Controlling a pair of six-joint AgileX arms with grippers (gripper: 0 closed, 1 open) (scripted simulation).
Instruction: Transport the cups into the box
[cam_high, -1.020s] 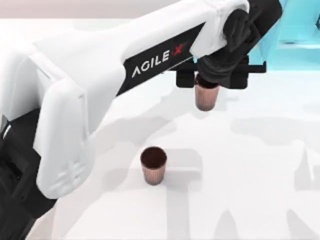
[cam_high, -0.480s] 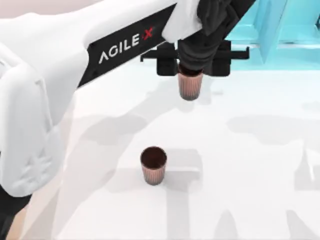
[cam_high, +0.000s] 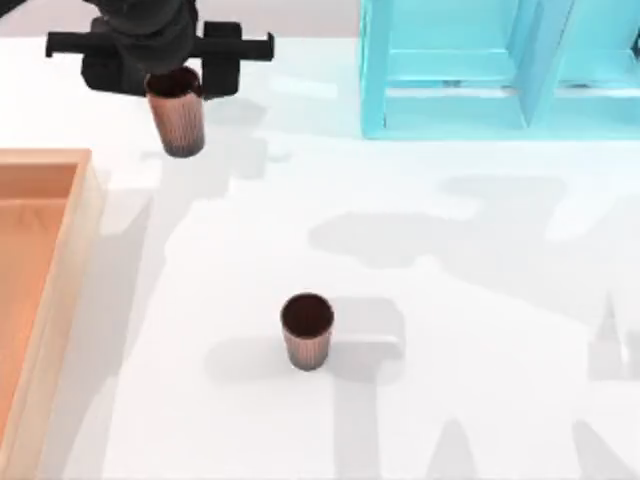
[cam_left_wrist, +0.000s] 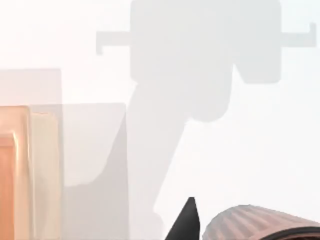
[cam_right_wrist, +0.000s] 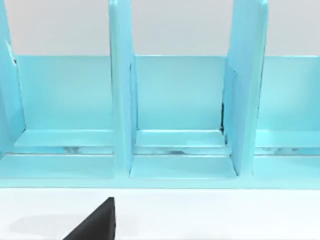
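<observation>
Copper-brown held cup (cam_high: 180, 118): ribbed, upright, hanging off the bench in my left claw, near the far left of the top view; its ribbed side (cam_left_wrist: 260, 223) also sits close under my left wrist camera.
Left claw (cam_high: 160, 55): black, clamped on the rim end of that cup, well above the white bench (cam_high: 480, 350), just beyond the box's far corner.
Box (cam_high: 75, 260): orange-brown wood with light thick walls, at the bench's left edge; the held cup is outside it, near its far right corner. The left wrist view catches one wall (cam_left_wrist: 30, 170).
Second cup (cam_high: 307, 331): standing upright on the bench near the middle, dark inside facing up, well apart from the box.
Turquoise frame (cam_high: 450, 70): at the far right, with upright dividers (cam_right_wrist: 120, 100).
Right claw (cam_right_wrist: 95, 222): only a dark tip shows, facing the frame; I cannot tell its state.
</observation>
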